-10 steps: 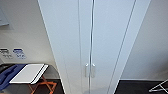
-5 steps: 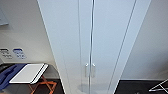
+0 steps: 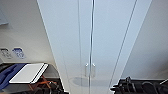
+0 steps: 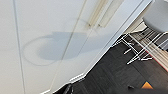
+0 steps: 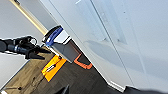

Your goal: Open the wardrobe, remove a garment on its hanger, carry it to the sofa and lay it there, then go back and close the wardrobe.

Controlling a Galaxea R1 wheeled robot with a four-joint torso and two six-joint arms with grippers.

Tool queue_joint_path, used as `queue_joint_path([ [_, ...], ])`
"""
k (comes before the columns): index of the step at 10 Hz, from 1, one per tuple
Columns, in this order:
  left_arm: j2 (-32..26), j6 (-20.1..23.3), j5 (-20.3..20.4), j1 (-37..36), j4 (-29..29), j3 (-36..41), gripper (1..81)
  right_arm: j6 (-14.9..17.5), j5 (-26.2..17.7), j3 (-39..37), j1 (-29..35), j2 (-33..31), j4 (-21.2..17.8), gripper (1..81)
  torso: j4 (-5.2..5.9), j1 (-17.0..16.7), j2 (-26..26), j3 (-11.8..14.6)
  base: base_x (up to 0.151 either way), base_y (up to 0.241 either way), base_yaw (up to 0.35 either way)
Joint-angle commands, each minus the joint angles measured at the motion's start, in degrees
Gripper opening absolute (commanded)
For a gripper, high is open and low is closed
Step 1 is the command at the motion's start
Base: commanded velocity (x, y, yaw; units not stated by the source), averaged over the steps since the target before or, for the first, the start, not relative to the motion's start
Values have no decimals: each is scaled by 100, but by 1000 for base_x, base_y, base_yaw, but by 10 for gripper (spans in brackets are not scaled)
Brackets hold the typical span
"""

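down at the bottom of the head view, closest in, two dark jointed pieces of the robot poke up: the left arm low beside the orange-legged stand, and the right arm lying as a black ribbed bar across the lower right corner. both sit low and level, short of the cabinet, touching nothing that i can see. whether either gripper's fingers are spread or closed i cannot tell, and nothing shows as held.

just past the left arm stands a small flat white board with a dark edge, tilted on orange legs, with a blue cloth-like shape beside it. the right wrist view catches the same stand from the side, a white and grey block with a blue rim on an orange foot, and a bright orange sheet flat on the dark wood floor. in the left wrist view a white wire-legged chair stands on that floor near the cabinet's corner.

straight ahead rises the tall plain white wardrobe, both doors shut and meeting at the middle seam, with the two small vertical white handles side by side low on the seam. a soft grey shadow lies on the doors just under them. pale walls flank it behind.
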State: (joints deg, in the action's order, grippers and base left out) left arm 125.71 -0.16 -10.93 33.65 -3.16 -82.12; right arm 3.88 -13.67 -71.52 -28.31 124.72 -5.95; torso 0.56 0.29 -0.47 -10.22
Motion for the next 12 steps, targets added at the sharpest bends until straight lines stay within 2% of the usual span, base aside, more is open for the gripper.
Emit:
queue_joint_path([
  [1,297,-11,-603,-1206,438,-472,811,-405,-540,-650,1216,590,-134,811,0,0,0,0,0,0,0],
  [4,798,-19,-655,-1654,702,-990,811,-405,-707,-1494,1524,1259,-178,811,0,6,7,-6,0,0,0],
  [7,1351,-45,-735,-1831,755,-1395,811,-414,-822,-1794,1709,1585,-152,811,0,11,11,-11,0,0,0],
  [9,1651,-63,-665,-1857,755,-1561,811,-423,-437,-1776,1701,1628,-143,811,0,15,15,-15,0,0,0],
  [10,1791,-142,-499,-1866,755,-1632,811,-484,-295,-1811,1717,1725,-143,811,0,18,15,-15,0,0,0],
  [12,2028,-178,-410,-1866,755,-1781,811,-616,-234,-2075,1753,1980,-143,811,0,18,18,-15,0,0,0],
])
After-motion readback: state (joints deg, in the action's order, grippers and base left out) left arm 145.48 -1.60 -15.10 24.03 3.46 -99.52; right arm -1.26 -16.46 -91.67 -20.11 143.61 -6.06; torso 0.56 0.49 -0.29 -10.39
